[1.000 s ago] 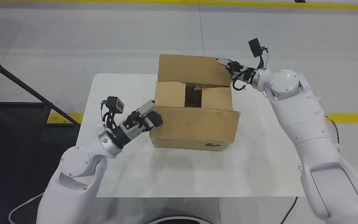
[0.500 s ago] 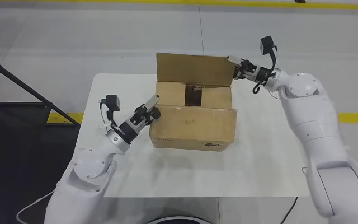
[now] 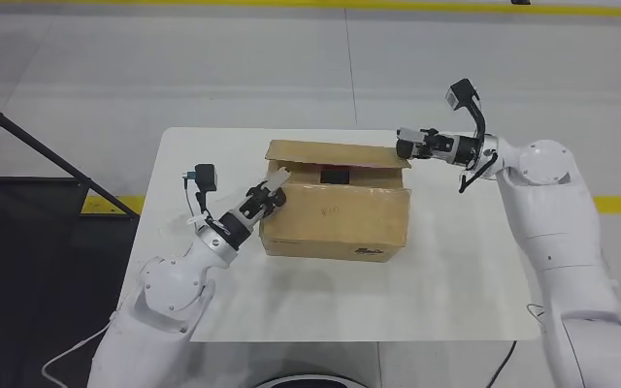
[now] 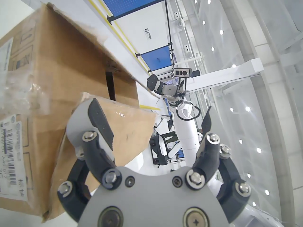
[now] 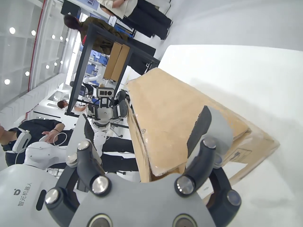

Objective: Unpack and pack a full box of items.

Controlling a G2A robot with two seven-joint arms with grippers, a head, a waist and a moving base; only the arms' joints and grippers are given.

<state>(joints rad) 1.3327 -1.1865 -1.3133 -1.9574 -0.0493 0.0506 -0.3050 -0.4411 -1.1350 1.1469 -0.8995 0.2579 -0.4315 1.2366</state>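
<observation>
A brown cardboard box (image 3: 335, 218) stands mid-table. Its back flap (image 3: 335, 152) is tilted forward over the opening, where a narrow dark gap (image 3: 338, 177) shows some contents. My right gripper (image 3: 406, 145) is at the box's far right corner. In the right wrist view it (image 5: 144, 125) is open and straddles the back flap (image 5: 165, 119), with one finger (image 5: 208, 128) lying on the flap's upper face. My left gripper (image 3: 277, 186) is at the box's left top edge. It (image 4: 151, 112) is open, one finger (image 4: 101, 124) against the long front flap.
The white table (image 3: 456, 281) has bare room in front of the box and on both sides. Beyond the far edge is grey floor with a yellow line (image 3: 602, 204). The box's left face carries a label (image 4: 11, 142) and loose clear tape.
The back flap has swung from upright down over the opening, and my right gripper moved toward the front of the table with it. My left gripper shifted slightly at the box's left top edge.
</observation>
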